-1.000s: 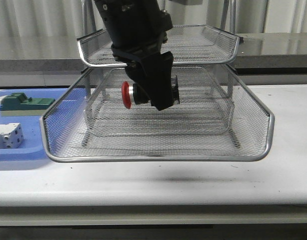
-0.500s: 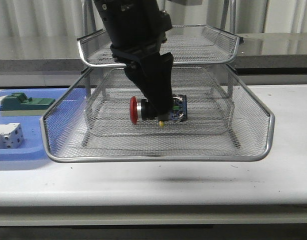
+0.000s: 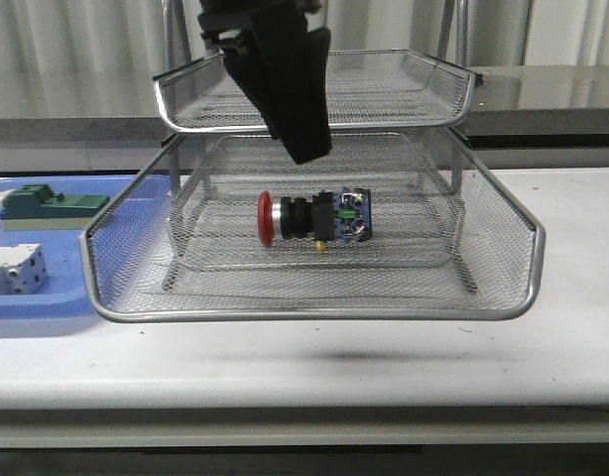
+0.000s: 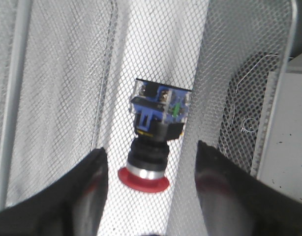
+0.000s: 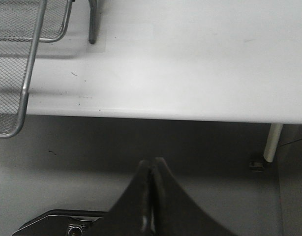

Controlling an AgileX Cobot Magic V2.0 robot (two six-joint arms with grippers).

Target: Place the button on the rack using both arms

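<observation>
- The left gripper (image 4: pixel 150 196) hangs above the button (image 3: pixel 312 218), fingers part open, holding nothing.
- The button lies sideways on the rack (image 3: pixel 503 288).
- The right gripper (image 5: pixel 151 189) is pinched closed off the table (image 5: pixel 190 59).

Button (image 3: pixel 312 218): red mushroom head, silver collar, black body, rear block blue with a green spot and clear casing. Rack (image 3: pixel 503 297): silver wire mesh in a fine diamond pattern, plain metal rims. Left gripper (image 4: pixel 150 191): black fingers (image 4: pixel 87 196) with a dull sheen. Right gripper (image 5: pixel 151 182): black. Worktop (image 3: pixel 543 357): white, a few dark specks. Tray (image 3: pixel 76 297): blue plastic, holding a dark green block (image 3: pixel 49 203) and a white block (image 3: pixel 17 272).
</observation>
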